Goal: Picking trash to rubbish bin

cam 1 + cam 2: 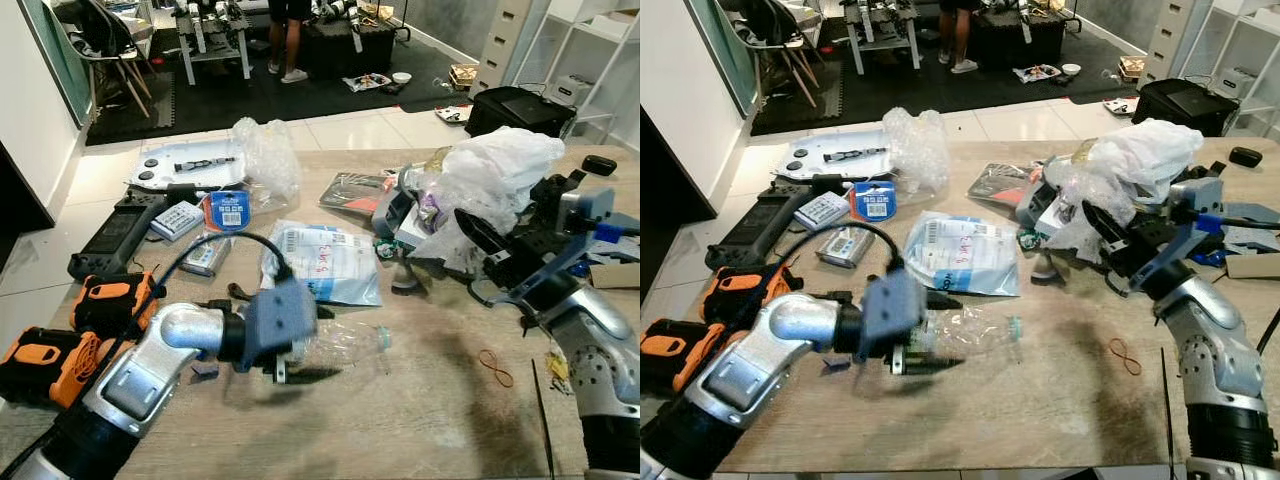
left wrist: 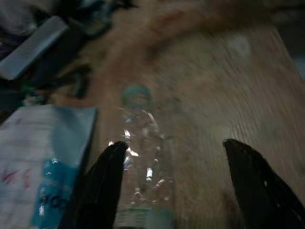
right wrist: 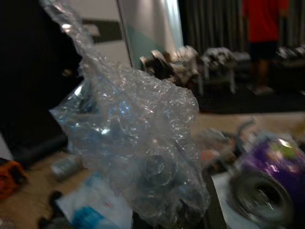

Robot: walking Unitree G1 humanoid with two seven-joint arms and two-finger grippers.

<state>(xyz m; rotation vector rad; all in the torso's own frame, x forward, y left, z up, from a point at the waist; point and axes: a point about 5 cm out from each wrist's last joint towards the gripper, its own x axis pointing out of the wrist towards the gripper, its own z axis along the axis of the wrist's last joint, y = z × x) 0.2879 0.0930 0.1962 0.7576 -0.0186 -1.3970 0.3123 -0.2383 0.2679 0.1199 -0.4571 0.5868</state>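
I have my left gripper [image 2: 171, 186] low over the surface [image 1: 430, 400], fingers spread around the clear plastic bottle [image 1: 345, 345], not yet pinched. My right gripper [image 1: 1110, 240] holds crumpled bubble wrap [image 3: 138, 143]. Nothing binned; clutter remains.

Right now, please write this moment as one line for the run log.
left gripper: open around clear plastic bottle lying on table | right gripper: shut on bubble wrap, raised | bin: unseen

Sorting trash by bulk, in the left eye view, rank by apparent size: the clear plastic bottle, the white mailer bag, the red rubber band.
1. White mailer bag
2. Clear plastic bottle, partly hidden by the left gripper
3. Red rubber band
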